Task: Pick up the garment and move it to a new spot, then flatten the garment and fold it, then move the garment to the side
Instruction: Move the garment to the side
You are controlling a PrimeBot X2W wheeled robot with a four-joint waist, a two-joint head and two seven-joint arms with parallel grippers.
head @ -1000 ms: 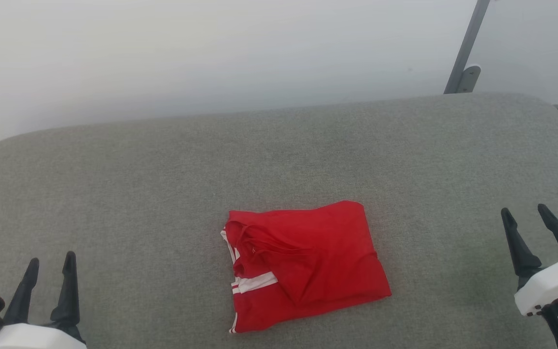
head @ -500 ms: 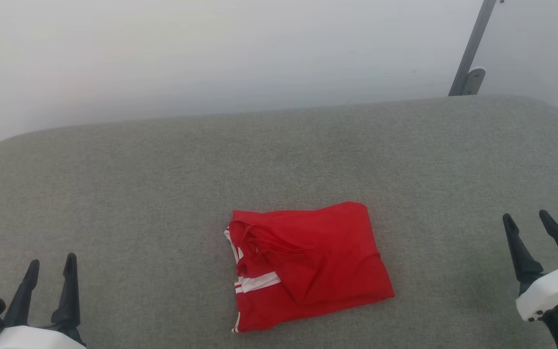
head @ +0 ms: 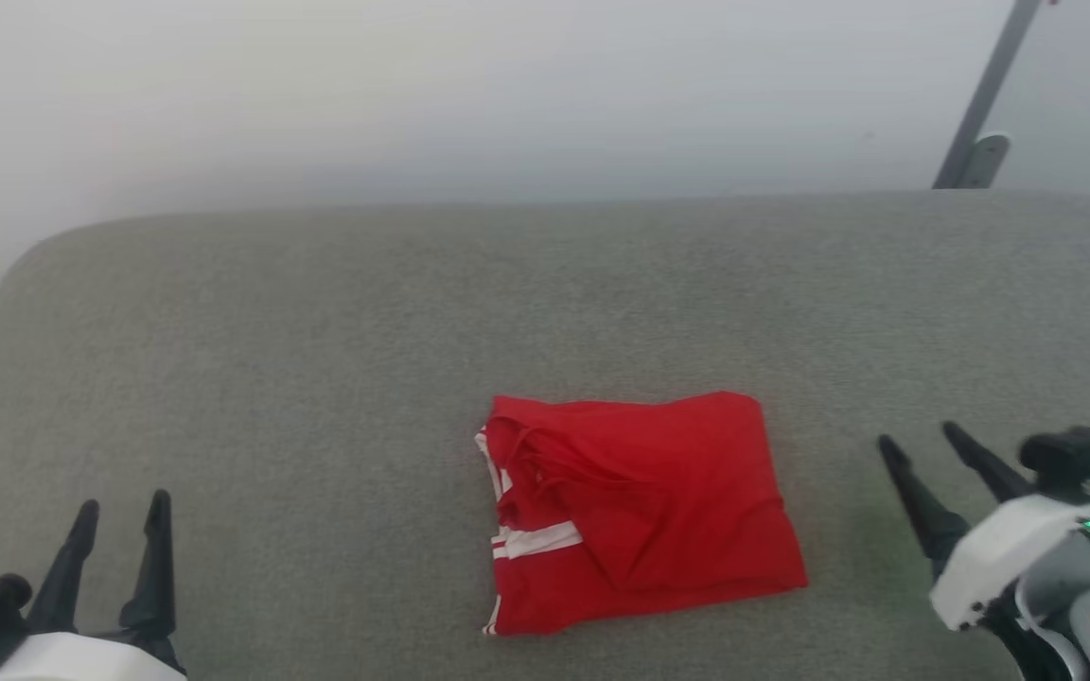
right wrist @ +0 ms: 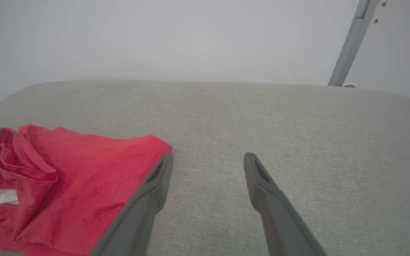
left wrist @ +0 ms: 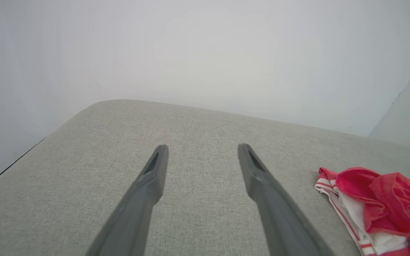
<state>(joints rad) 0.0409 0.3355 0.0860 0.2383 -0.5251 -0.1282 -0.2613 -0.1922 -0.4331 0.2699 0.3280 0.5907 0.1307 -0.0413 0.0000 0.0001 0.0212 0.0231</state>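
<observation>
Where it lies on the single grey cushion, one red jersey is seen, folded into a rough rectangle a little right of centre and toward the near edge in the head view. Its long axis is laid about 9 to 3 o'clock, with the right end raised slightly toward 2. The white-striped trim and the bunched straps are turned to 9 o'clock; the plain folded edge is turned to 3.

Two grippers are counted, each with two dark fingers. The left gripper is placed at about 8 o'clock from the jersey, well apart from it, with its fingers pointed to 12 o'clock, spread wide and empty. The right gripper is placed at 3 o'clock, near the jersey but apart from it, with its fingers aimed toward 11 o'clock, likewise spread wide and empty.

Beyond the cushion, one pale wall is seen at 12 o'clock, and one slanted grey metal bar at about 1 o'clock.
</observation>
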